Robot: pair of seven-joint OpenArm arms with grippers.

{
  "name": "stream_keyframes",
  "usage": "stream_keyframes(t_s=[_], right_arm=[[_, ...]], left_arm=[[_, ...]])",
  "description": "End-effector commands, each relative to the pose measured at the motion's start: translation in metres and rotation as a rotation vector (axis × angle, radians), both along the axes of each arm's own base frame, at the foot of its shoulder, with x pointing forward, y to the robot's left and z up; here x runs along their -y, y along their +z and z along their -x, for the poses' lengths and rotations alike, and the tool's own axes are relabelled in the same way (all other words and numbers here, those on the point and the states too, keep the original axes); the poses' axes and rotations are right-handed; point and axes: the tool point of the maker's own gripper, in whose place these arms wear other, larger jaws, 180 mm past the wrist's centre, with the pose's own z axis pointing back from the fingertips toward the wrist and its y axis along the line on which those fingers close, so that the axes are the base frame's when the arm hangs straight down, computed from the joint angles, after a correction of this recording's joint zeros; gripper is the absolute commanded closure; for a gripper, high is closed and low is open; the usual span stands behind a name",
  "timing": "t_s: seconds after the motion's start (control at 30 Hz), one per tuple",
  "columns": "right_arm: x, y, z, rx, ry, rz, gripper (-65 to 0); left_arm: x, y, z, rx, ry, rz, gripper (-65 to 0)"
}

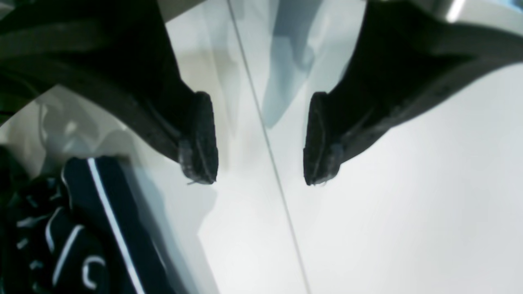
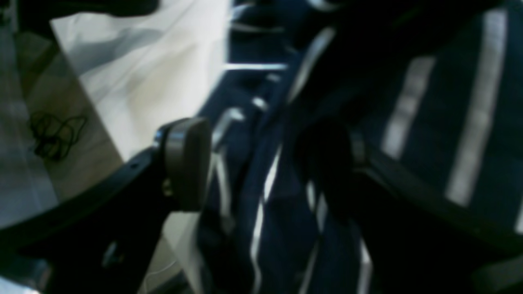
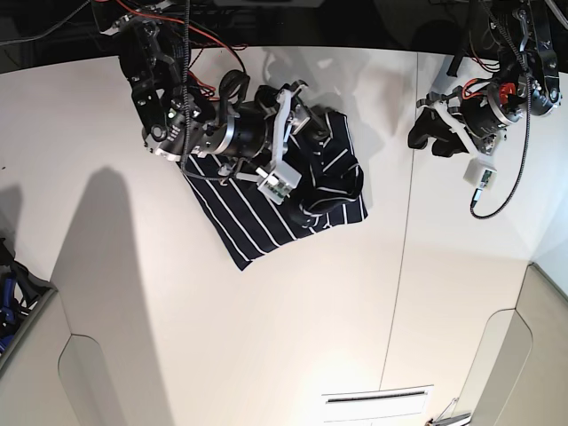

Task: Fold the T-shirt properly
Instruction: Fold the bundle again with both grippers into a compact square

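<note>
The T-shirt [image 3: 284, 209], dark navy with thin white stripes, lies crumpled on the white table [image 3: 177, 293], bunched at its far right corner. My right gripper [image 3: 306, 124] hangs over that bunched far edge. In the right wrist view its fingers [image 2: 188, 163] stand wide apart, with striped T-shirt [image 2: 429, 134] fabric beneath and between them; right gripper [image 2: 257, 163] open. My left gripper [image 3: 424, 135] is off to the shirt's right above bare table. It is open and empty in the left wrist view [image 1: 261, 141], where a T-shirt [image 1: 81, 228] edge shows at the lower left.
A thin seam [image 3: 404, 231] runs down the table between the shirt and the left arm. The table's near edge has two rounded cut-outs [image 3: 89, 382]. A white label [image 3: 377, 404] lies near the front. Cables [image 2: 53, 134] lie on the floor past the table edge.
</note>
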Motion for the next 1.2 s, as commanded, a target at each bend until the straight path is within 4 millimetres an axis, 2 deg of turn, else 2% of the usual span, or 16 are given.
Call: stream_keyframes(t_s=[0.0,0.1,0.23,0.33,0.53,0.67,0.8,0.87,0.9,0.93,1.03,1.07,1.17], right_arm=[[-0.008,0.018,-0.008,0.051,0.006,-0.051,-40.9],[-0.015,0.033,-0.011,0.083,0.019,-0.089,-40.9],[-0.019,0.055,-0.025,0.134,0.029,-0.128,-40.9],[-0.025,0.075,-0.036,0.174,0.057,-0.176,-40.9],[-0.054,0.124,-0.050,0.256,0.112,-0.303,-40.9],[-0.059,0.140,-0.063,0.307,0.095,-0.301,-40.9],[-0.037,0.150,-0.095,0.357,-0.012,-0.263,-40.7],[-0.018,0.154,-0.112,0.366,-0.097,-0.264,-39.6],[-0.006,0.155,-0.120,0.370,-0.140,-0.270,-36.2],[0.006,0.155,-0.127,0.369,-0.183,-0.272,-30.0],[0.042,0.153,-0.146,0.363,-0.305,-0.277,-2.4],[0.053,0.151,-0.152,0.359,-0.343,-0.282,0.0],[0.077,0.136,-0.165,0.324,-0.429,-0.295,0.0]], left_arm=[[-0.005,0.014,-0.008,0.050,0.015,0.016,-36.3],[-0.016,0.027,-0.013,0.092,0.064,0.056,-36.3],[-0.028,0.047,-0.014,0.163,0.068,0.098,-36.3],[-0.029,0.063,-0.012,0.201,0.052,0.149,-36.3],[-0.007,0.095,-0.012,0.261,-0.019,0.228,-36.2],[0.007,0.120,-0.014,0.332,-0.073,0.232,-36.2],[0.035,0.143,-0.008,0.377,-0.171,0.271,-35.0],[0.053,0.148,-0.002,0.380,-0.229,0.283,-30.4],[0.065,0.148,0.001,0.377,-0.258,0.293,-26.8],[0.076,0.147,0.004,0.370,-0.287,0.307,-23.0],[0.109,0.135,0.006,0.348,-0.336,0.337,-16.6],[0.117,0.130,0.006,0.346,-0.342,0.330,-16.2],[0.141,0.116,0.003,0.352,-0.354,0.295,-16.2]])
